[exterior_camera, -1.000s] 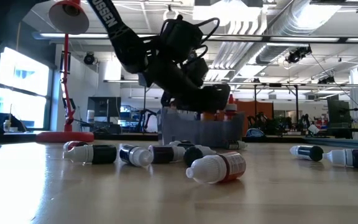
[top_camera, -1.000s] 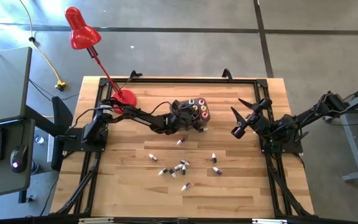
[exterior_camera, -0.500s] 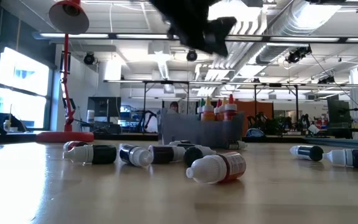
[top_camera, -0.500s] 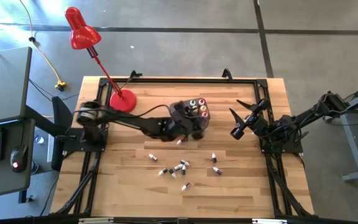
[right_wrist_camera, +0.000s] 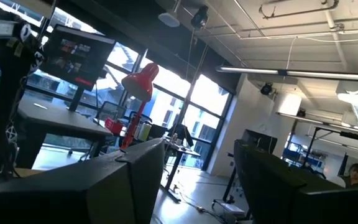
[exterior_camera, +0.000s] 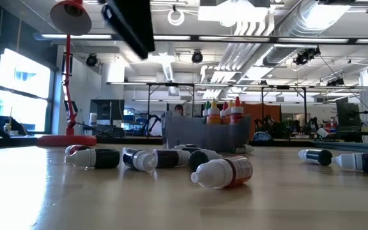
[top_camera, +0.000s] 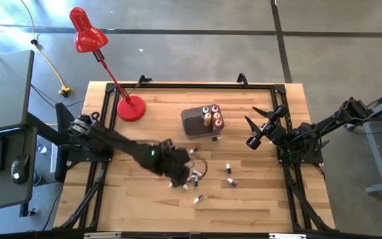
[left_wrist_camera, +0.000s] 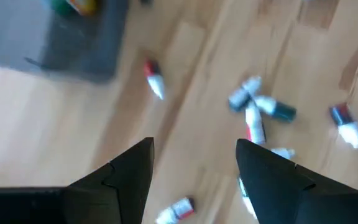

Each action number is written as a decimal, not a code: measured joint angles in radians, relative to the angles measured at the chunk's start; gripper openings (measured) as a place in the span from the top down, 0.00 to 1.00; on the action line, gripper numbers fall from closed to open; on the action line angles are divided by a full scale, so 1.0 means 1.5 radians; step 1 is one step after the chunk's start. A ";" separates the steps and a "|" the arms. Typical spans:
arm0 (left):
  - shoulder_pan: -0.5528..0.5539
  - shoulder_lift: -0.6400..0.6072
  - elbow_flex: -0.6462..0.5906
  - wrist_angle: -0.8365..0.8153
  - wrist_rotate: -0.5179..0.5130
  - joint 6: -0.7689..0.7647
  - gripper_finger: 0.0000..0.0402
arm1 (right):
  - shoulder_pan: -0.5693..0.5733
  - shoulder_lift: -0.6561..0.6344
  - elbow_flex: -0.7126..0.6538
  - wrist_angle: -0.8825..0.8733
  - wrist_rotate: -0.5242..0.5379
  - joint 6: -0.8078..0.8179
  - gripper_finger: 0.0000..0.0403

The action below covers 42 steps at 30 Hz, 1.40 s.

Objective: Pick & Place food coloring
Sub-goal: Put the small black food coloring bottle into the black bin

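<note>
Now the left gripper (top_camera: 180, 174) hangs over the loose cluster of food coloring bottles (top_camera: 192, 178) lying on their sides near the middle of the table (top_camera: 257, 199), somewhat toward the front edge. Its wrist view shows the two fingers (left_wrist_camera: 129, 168) spread apart with nothing between them, bare wood below and bottles (left_wrist_camera: 253, 109) scattered just beyond. Several bottles already stand upright in the dark grey tub (top_camera: 203, 121), which sits toward the back edge, near the middle; a red desk lamp (top_camera: 130, 107) has its base toward the back left corner. The right gripper (top_camera: 260, 127) waits raised near the right edge, fingers wide apart, empty. Judged step: choosing and grasping the next bottle. To do it well, the arm should single out a bottle at the outside of the cluster, with room on both sides, and turn the wrist so the fingers cross the bottle's short width, not its length. It should descend straight down and close on the body rather than the tapered cap. The bottles are round and light, so any sideways nudge likely rolls one away or knocks its neighbours. Those toward the right edge (top_camera: 229, 168) lie well apart and look easier.
</note>
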State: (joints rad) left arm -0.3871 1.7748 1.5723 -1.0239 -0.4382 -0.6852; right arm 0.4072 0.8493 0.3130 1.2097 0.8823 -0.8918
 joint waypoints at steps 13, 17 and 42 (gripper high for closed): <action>-0.027 0.016 -0.280 0.504 0.102 0.113 0.45 | -0.002 0.000 0.000 -0.001 -0.016 0.012 0.53; -0.010 0.052 -0.291 0.527 0.094 0.111 0.45 | -0.002 0.000 0.000 -0.001 -0.013 0.016 0.53; -0.003 0.117 -0.128 0.344 -0.048 0.251 0.86 | -0.002 0.000 0.000 -0.003 -0.014 0.014 0.53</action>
State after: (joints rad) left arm -0.3923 1.9507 1.3798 -0.5085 -0.5097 -0.3093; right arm 0.4038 0.8494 0.3130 1.2048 0.8620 -0.8715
